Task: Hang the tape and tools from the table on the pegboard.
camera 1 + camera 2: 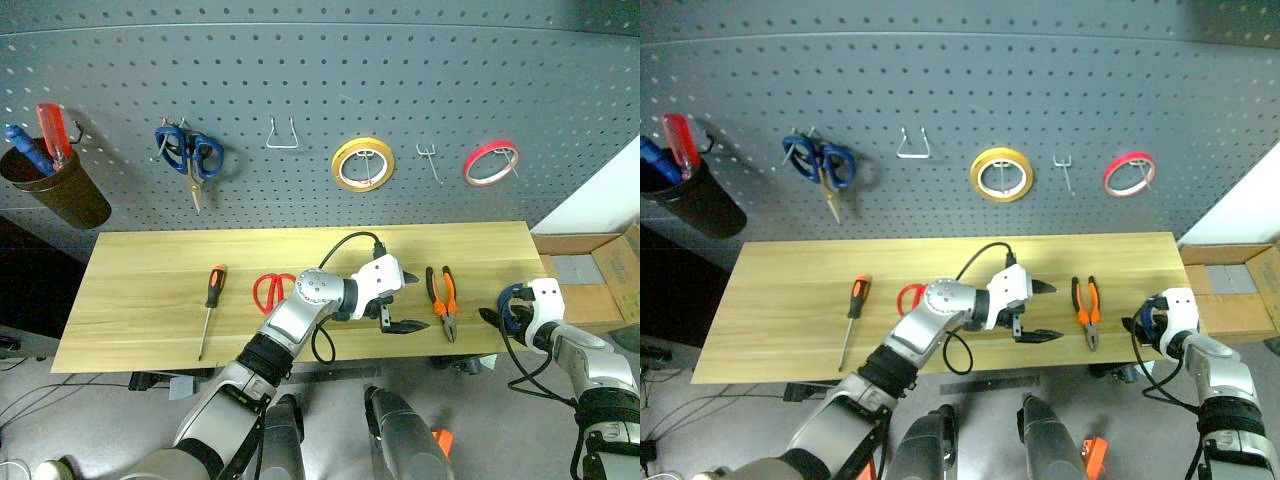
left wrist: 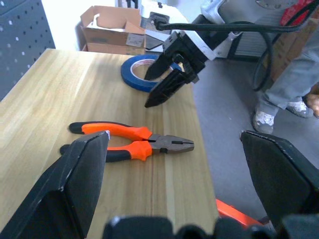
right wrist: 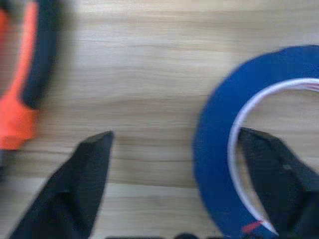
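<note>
The blue tape (image 3: pixel 214 149) lies flat at the right end of the table (image 1: pixel 150 270). My right gripper (image 3: pixel 175 133) is open and straddles the ring's wall, with one finger (image 3: pixel 271 174) inside the hole and the other outside. The orange-and-black pliers (image 1: pixel 442 300) lie just left of the tape. My left gripper (image 1: pixel 413 300) hangs open beside the pliers, pointing at them with nothing between its fingers. Under my left forearm lie the red-looped scissors (image 1: pixel 268 290), partly hidden by it. The small screwdriver (image 1: pixel 212 300) rests further left. The pegboard (image 1: pixel 320 80) rises behind the table.
On the pegboard hang blue-looped scissors (image 1: pixel 188 155), a yellow roll (image 1: pixel 362 163), a red-pink roll (image 1: pixel 491 162) and a dark cup (image 1: pixel 60 190) of tools. Bare hooks (image 1: pixel 282 135) sit between them. A cardboard box (image 1: pixel 590 270) stands past the table's right end, and a person's legs (image 2: pixel 294 74) are nearby.
</note>
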Robot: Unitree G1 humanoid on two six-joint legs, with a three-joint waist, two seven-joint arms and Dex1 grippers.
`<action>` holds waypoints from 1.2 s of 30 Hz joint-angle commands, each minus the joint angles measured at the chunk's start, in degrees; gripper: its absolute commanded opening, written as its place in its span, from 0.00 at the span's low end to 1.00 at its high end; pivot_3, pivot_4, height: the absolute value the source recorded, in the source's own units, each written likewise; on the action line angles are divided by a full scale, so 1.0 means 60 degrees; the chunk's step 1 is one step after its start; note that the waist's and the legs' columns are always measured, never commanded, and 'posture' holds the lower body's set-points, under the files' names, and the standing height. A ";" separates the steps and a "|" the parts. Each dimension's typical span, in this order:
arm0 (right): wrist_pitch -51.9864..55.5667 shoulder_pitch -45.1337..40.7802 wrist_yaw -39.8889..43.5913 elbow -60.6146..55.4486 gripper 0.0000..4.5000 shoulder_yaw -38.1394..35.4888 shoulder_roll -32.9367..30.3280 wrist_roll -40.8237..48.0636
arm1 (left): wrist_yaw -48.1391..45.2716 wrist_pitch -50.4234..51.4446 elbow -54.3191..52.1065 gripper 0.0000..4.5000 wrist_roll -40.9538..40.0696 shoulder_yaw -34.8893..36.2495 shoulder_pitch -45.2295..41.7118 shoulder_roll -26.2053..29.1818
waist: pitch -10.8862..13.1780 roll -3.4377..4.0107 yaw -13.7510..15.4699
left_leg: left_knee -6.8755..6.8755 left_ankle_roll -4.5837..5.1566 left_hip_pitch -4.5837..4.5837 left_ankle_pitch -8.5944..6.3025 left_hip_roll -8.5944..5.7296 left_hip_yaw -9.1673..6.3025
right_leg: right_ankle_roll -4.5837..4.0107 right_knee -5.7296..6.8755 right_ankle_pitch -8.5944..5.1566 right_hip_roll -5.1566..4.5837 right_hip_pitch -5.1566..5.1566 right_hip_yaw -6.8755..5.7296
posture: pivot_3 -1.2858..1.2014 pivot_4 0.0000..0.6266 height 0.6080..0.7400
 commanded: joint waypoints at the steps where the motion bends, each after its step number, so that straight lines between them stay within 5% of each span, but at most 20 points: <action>1: 0.0625 0.0351 0.0364 -0.0422 0.59 0.0162 0.0174 0.0274 | -0.0051 -0.0123 -0.0173 1.00 -0.0164 0.0050 -0.0220 -0.0299 | 0.0000 0.0000 0.0023 | 0.0000 0.0000 -0.0001 0.0000 0.0000 -0.0001 | 0.0000 0.0000 0.0000 0.0000 0.0000 0.0000 | 0.54 0.54 1.00; 8: 0.0403 0.0154 0.0182 -0.0121 0.09 0.0146 0.0070 0.0019 | 0.0000 -0.0247 0.0127 1.00 -0.0106 0.0107 -0.0500 -0.0513 | 0.0001 -0.0001 0.0024 | 0.0003 0.0000 -0.0002 0.0000 -0.0001 0.0000 | 0.0001 0.0001 0.0000 -0.0001 -0.0001 0.0000 | 0.54 0.53 1.00; 24: -0.0117 0.0498 -0.0493 -0.0735 0.08 0.0265 -0.0079 -0.0496 | 0.0124 -0.0635 0.0423 1.00 -0.0040 0.0326 -0.0617 -0.0358 | -0.0002 0.0000 0.0051 | 0.0003 -0.0001 -0.0007 0.0000 -0.0002 0.0000 | 0.0003 -0.0008 0.0001 -0.0003 -0.0001 0.0000 | 0.53 0.47 1.00; 30: -0.0737 0.2158 -0.1179 -0.5065 0.08 0.0610 -0.0331 -0.1442 | 0.0321 0.0409 -0.1242 1.00 -0.0649 0.0935 0.0118 0.0051 | -0.0040 0.0068 0.0024 | 0.0005 -0.0004 -0.0063 0.0002 -0.0004 -0.0012 | 0.0009 -0.0001 0.0000 -0.0009 -0.0048 -0.0016 | 0.51 0.42 1.00; 36: -0.0697 0.3843 -0.2502 -0.9645 0.08 0.1660 0.0613 -0.2565 | 0.1515 0.2088 -0.4010 1.00 -0.1288 0.1972 0.1535 0.0589 | -0.0103 0.0123 0.0003 | 0.0052 -0.0047 -0.0167 0.0024 0.0014 -0.0034 | 0.0007 0.0058 0.0000 -0.0001 -0.0163 -0.0050 | 0.50 0.38 1.00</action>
